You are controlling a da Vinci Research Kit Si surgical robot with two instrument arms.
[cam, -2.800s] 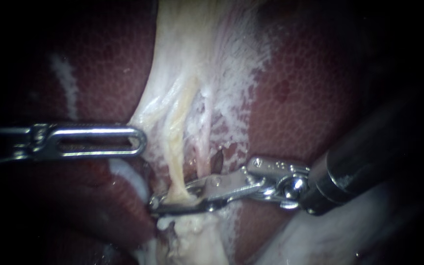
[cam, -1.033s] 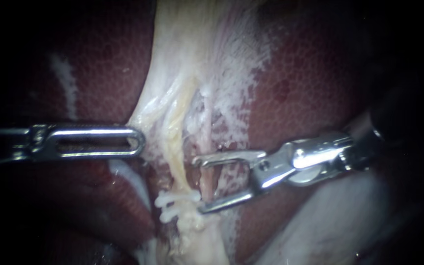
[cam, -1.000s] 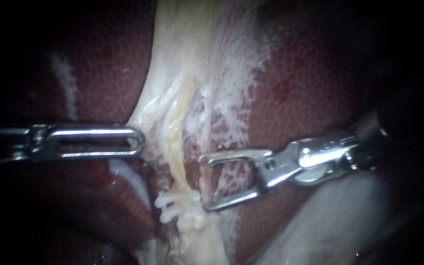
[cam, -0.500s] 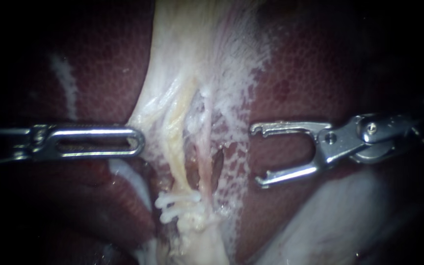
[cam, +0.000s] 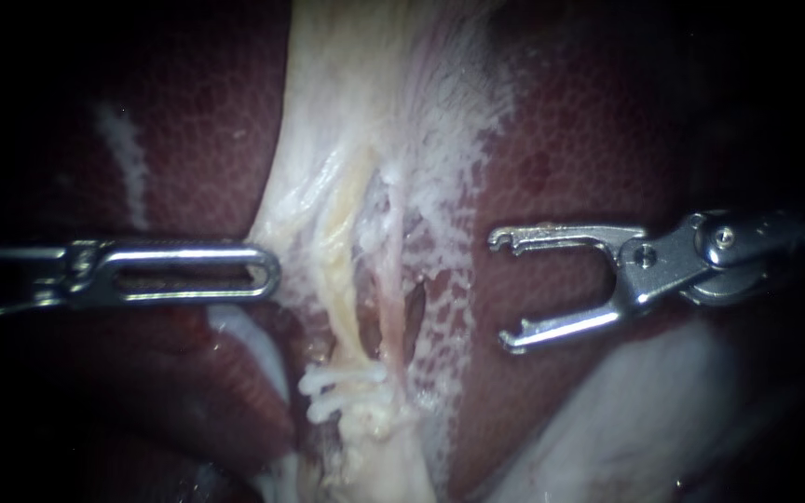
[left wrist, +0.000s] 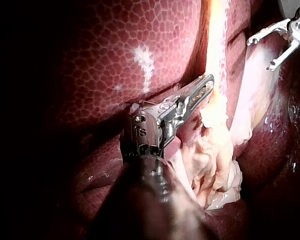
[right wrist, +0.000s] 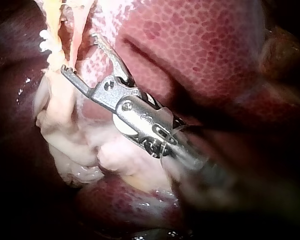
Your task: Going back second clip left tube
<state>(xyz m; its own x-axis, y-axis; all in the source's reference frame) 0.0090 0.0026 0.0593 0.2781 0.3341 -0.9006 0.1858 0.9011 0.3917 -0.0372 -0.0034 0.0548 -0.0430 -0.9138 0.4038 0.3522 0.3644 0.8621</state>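
Clip (cam: 342, 391), white, sits across the left tube (cam: 333, 279). Right instrument (cam: 503, 292), jaws apart and empty, hangs well right of the clip. Left instrument (cam: 270, 272), jaws seemingly together, lies above-left of it.

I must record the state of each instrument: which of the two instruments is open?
The right instrument: it gapes wide over the liver, holding nothing. The left instrument is shut flat.

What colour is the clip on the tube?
The clip is white, seen best in the endoscope view.
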